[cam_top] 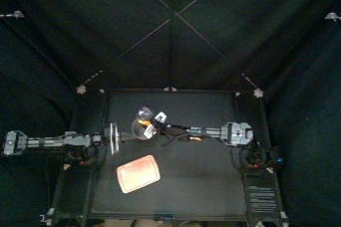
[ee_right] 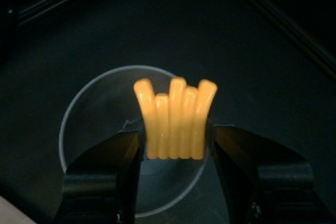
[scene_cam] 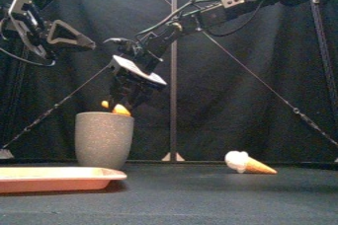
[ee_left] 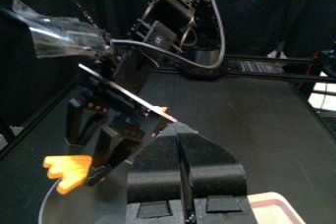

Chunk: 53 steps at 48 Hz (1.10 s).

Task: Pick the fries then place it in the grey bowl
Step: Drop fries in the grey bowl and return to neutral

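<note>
The right gripper (ee_right: 175, 145), closed on the seemingly light, stiff toy fries (ee_right: 174, 110) at their base, hovers above the grey speckled cup (scene_cam: 105, 140).

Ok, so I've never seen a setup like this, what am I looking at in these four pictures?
It is a robot with two black arms at a small black table. One picture looks down from above, one level from the table's front, two from cameras on the wrists. The right gripper holds toy fries just above a tall grey cup. The left gripper rests raised at the left. A pink tray and a toy ice cream cone lie on the table.
</note>
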Each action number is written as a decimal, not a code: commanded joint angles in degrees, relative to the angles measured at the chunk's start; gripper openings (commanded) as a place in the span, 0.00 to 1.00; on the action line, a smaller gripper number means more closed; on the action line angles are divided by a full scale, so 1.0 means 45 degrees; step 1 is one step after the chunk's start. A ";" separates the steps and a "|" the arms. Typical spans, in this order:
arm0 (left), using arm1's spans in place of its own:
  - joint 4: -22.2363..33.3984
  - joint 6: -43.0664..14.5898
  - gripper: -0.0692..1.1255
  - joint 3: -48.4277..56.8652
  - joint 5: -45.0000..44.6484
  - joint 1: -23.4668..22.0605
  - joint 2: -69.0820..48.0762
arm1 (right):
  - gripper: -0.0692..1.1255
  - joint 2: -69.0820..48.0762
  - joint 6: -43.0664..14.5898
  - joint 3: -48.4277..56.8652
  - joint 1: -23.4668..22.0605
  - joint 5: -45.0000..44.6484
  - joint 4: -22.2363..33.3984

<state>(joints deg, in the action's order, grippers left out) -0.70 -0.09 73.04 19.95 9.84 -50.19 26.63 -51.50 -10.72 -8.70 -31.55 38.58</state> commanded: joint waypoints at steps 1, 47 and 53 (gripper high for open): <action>-0.0020 -0.0020 0.05 -0.0156 0.0039 0.0117 -0.0078 | 0.77 -0.0371 0.0020 -0.0195 0.0020 0.0156 -0.0410; 0.0020 0.0039 0.05 -0.0078 0.0039 0.0059 -0.0117 | 0.86 -0.3906 -0.0195 0.4355 0.2012 0.3516 -0.0020; 0.0020 0.0000 0.05 0.0000 -0.0020 0.0078 -0.0117 | 0.86 -0.4648 -0.0215 0.5488 0.2109 0.4492 -0.0410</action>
<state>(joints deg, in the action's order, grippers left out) -0.62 0.09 73.56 19.78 10.20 -50.80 10.55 -52.47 12.04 0.62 -14.24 37.53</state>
